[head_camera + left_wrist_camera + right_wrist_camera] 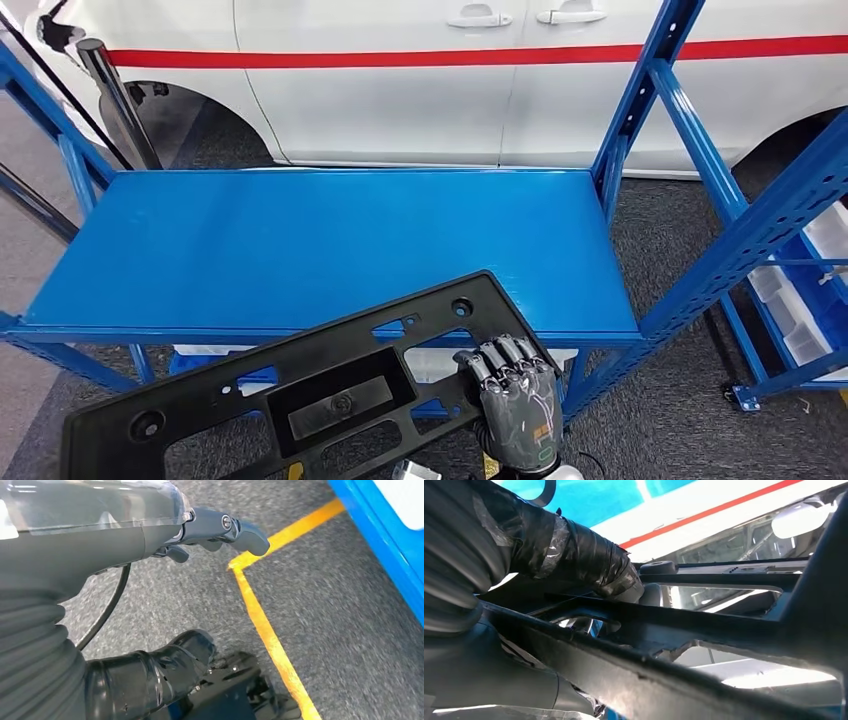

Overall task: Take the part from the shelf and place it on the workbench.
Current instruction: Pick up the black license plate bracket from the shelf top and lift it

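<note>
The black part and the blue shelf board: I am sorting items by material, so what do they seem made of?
Black part: looks like moulded plastic, matte, with cut-out openings, round holes and a rough, flash-like edge in the right wrist view. The right hand grips it.
Blue shelf board: smooth with a soft sheen; painted metal or plastic sheet, cannot tell which.

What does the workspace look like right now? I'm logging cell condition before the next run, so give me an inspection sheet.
Surface: blue shelf board, bare.
Job's things: black plastic part, held out in front of the shelf edge.
Clutter: white bins in the neighbouring rack.
Hands: right hand grips the part's right end; left hand hangs above the floor, holding nothing.
Cables: a black cable by the left wrist.
Surroundings: white car with red stripe; grey carpet, yellow floor line.
</note>
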